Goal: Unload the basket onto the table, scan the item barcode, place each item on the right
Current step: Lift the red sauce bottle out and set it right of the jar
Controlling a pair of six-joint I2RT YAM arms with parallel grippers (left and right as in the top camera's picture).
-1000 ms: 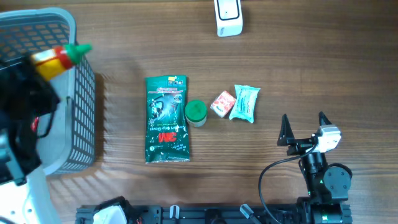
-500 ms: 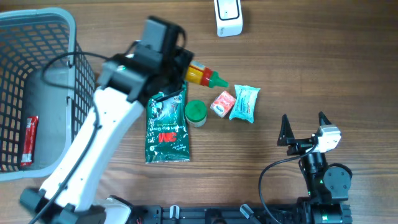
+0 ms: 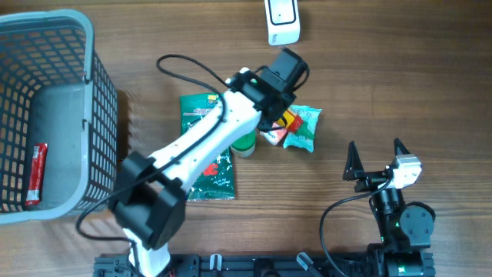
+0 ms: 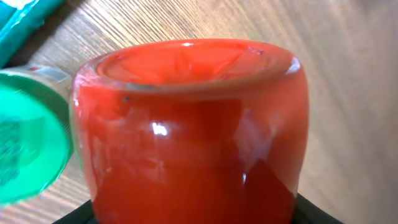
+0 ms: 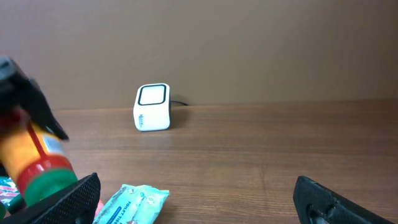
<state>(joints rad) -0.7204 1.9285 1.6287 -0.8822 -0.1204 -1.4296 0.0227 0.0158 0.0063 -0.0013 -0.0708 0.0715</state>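
Note:
My left gripper [image 3: 281, 114] is shut on a red and yellow ketchup bottle [image 3: 289, 121] with a green cap, held low over the small items at mid-table. In the left wrist view the bottle's red base [image 4: 189, 124] fills the frame between the jaws of the left gripper [image 4: 193, 213]. The right wrist view shows the bottle [image 5: 32, 155] cap-down at the far left. The white barcode scanner [image 3: 282, 21] stands at the table's far edge, apart from the bottle, and shows as the scanner [image 5: 152, 107] from the right wrist. My right gripper [image 3: 377, 158] rests open and empty at the front right.
A green 3M pack [image 3: 215, 173] lies partly under the left arm. A green-lidded jar [image 3: 244, 146], a small red packet [image 3: 269, 135] and a teal tissue pack [image 3: 305, 127] lie just below the bottle. A grey basket [image 3: 100, 115] at the left holds a red packet [image 3: 36, 173].
The left arm has swung from the basket rightward across the table with the bottle, which now hangs over the red packet and tissue pack. The right arm has not moved.

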